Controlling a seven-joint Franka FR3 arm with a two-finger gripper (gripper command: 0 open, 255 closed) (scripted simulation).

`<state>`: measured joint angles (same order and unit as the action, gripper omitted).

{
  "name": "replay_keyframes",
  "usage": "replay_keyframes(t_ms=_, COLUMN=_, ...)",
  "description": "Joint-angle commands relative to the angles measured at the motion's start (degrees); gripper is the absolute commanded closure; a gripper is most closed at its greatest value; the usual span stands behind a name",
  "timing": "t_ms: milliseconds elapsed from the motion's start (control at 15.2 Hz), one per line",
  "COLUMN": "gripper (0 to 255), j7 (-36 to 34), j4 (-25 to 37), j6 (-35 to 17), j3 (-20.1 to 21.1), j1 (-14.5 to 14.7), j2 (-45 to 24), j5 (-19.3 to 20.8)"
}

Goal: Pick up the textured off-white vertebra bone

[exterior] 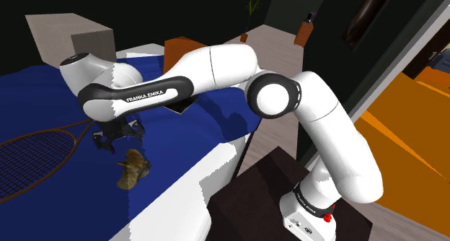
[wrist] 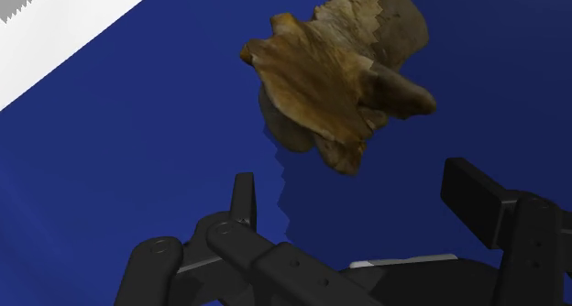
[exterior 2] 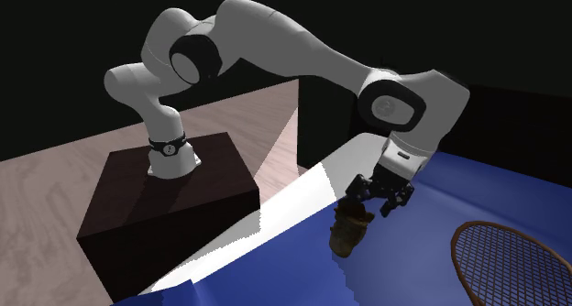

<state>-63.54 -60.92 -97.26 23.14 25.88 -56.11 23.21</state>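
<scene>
Fingers (wrist: 243,199) of my gripper (wrist: 351,178) stand wide apart, clasping nothing and touching nothing. Ahead of their tips, not between them, lies the vertebra bone (wrist: 335,71) (tan-brown and rough rather than off-white). It rests on the blue cover (wrist: 137,167) near its white edge (wrist: 64,38). In the shoulder view I hang just above the cover, with the bone close by, a little toward that view's lower right. A racket (exterior: 36,149) lies on the same cover, apart from the bone. My forearm (exterior: 144,95) reads FRANKA EMIKA in white letters.
</scene>
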Motion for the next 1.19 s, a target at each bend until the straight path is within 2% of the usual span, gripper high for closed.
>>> replay_keyframes(t_ms=0, gripper=0, j7=-0.19, j4=-0.39, j6=-1.09, j3=-0.16, j1=0.00, j2=-0.73, j5=0.20)
replay_keyframes(t_ms=264, gripper=0, j7=-0.34, j4=-0.52, j6=-2.25, j3=-0.37, j1=0.08, j2=-1.78, j5=0.44)
replay_keyframes(t_ms=330, gripper=255, j7=-0.30, j4=-0.58, j6=-2.30, j3=-0.39, j1=0.02, j2=-1.76, j5=0.45)
replay_keyframes(t_ms=1122, gripper=255, j7=-0.17, j4=-0.39, j6=-0.91, j3=-0.12, j1=-0.01, j2=-0.55, j5=0.16)
